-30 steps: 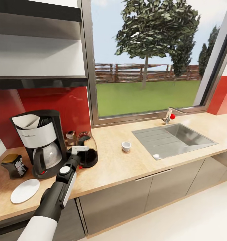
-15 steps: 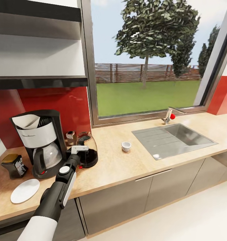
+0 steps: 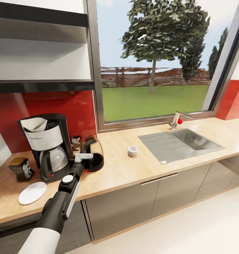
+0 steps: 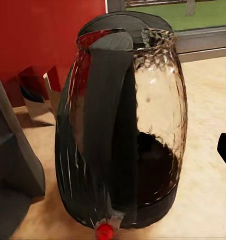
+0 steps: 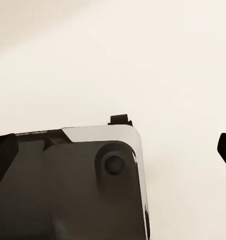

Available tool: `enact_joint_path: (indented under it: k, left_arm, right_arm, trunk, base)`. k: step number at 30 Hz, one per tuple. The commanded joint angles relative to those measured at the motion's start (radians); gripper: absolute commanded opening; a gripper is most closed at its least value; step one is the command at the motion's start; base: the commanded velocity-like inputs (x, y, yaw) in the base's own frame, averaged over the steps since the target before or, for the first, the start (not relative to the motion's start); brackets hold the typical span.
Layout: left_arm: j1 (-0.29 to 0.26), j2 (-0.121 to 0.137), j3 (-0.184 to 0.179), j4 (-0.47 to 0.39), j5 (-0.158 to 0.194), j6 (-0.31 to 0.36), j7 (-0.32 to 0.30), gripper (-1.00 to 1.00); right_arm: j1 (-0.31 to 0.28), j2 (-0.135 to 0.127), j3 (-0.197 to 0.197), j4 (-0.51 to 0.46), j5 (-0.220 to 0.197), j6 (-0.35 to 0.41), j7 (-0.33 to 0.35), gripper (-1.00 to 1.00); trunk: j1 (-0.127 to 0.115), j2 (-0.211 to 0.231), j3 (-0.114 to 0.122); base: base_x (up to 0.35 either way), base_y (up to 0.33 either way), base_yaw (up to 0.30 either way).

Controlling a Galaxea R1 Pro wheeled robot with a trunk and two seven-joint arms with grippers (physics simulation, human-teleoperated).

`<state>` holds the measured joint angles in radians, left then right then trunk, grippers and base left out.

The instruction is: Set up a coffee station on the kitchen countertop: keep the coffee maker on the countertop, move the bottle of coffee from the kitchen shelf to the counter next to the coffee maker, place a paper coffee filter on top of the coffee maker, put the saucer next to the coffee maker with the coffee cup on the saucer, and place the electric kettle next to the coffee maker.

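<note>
Btwn coffee maker [image 3: 48,148] & coffee cup [image 3: 132,151], electric kettle [image 3: 94,157] w/ open countertop [image 3: 126,169].

A big window [image 3: 154,70] looks out to a tree, a fence and green grass. Below the window a steel sink [image 3: 179,143] with a tap [image 3: 176,121] is set. Left of the window is a red wall [image 3: 63,106]. Grey cabinets [image 3: 147,201] stand under the sink, on a pale floor [image 3: 204,229].

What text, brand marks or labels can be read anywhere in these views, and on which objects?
coffee maker: a dark line of print on its white front panel, too small to read.
bottle of coffee: a pale label on its side, too blurred to read.
No other writing is legible.
</note>
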<state>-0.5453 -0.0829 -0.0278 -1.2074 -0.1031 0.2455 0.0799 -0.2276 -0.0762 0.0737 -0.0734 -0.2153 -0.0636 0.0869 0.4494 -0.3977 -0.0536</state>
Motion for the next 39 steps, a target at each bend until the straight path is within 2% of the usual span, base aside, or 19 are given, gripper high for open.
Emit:
enact_joint_path:
  k: [1, 8, 18, 23, 27, 34, 39]
  left_arm:
    - [-0.001, 0.0, -0.001, -0.001, -0.01, 0.006, 0.004, 1.0]
    - [-0.001, 0.0, -0.003, -0.001, -0.01, 0.006, 0.004, 1.0]
    - [0.01, 0.0, -0.005, -0.003, -0.006, 0.005, 0.001, 1.0]
    - [0.074, -0.002, -0.009, -0.038, -0.004, 0.004, -0.008, 1.0]
    - [0.159, -0.001, -0.018, -0.118, -0.003, -0.011, -0.029, 1.0]
    - [0.35, 0.0, -0.037, -0.284, -0.004, -0.134, -0.111, 1.0]
    - [0.448, 0.001, -0.042, -0.321, -0.004, -0.175, -0.125, 1.0]
  right_arm:
    - [-0.001, 0.0, 0.008, 0.001, -0.01, -0.004, 0.004, 1.0]
    - [-0.001, 0.0, 0.008, 0.001, -0.011, -0.004, 0.004, 1.0]
    - [-0.001, 0.0, 0.009, 0.001, -0.01, -0.004, 0.004, 1.0]
    - [-0.001, 0.0, 0.009, 0.001, -0.01, -0.004, 0.004, 1.0]
    - [-0.001, 0.0, 0.009, 0.001, -0.01, -0.004, 0.004, 1.0]
    - [-0.001, 0.001, 0.009, 0.001, -0.01, -0.004, 0.003, 1.0]
    - [-0.001, 0.001, 0.009, 0.001, -0.01, -0.004, 0.003, 1.0]
  trunk:
    - [0.001, -0.002, -0.002]
    - [0.001, -0.002, -0.002]
    - [0.001, -0.002, -0.002]
    - [0.001, -0.002, -0.002]
    - [0.001, -0.002, -0.002]
    - [0.001, -0.002, -0.002]
    - [0.001, -0.002, -0.002]
  base:
    - [-0.025, 0.0, 0.0]
    - [-0.075, 0.0, 0.0]
    - [-0.309, 0.0, 0.0]
    - [-0.279, 0.0, 0.0]
    - [-0.078, 0.0, 0.0]
    - [-0.011, 0.0, 0.0]
    - [-0.001, 0.0, 0.0]
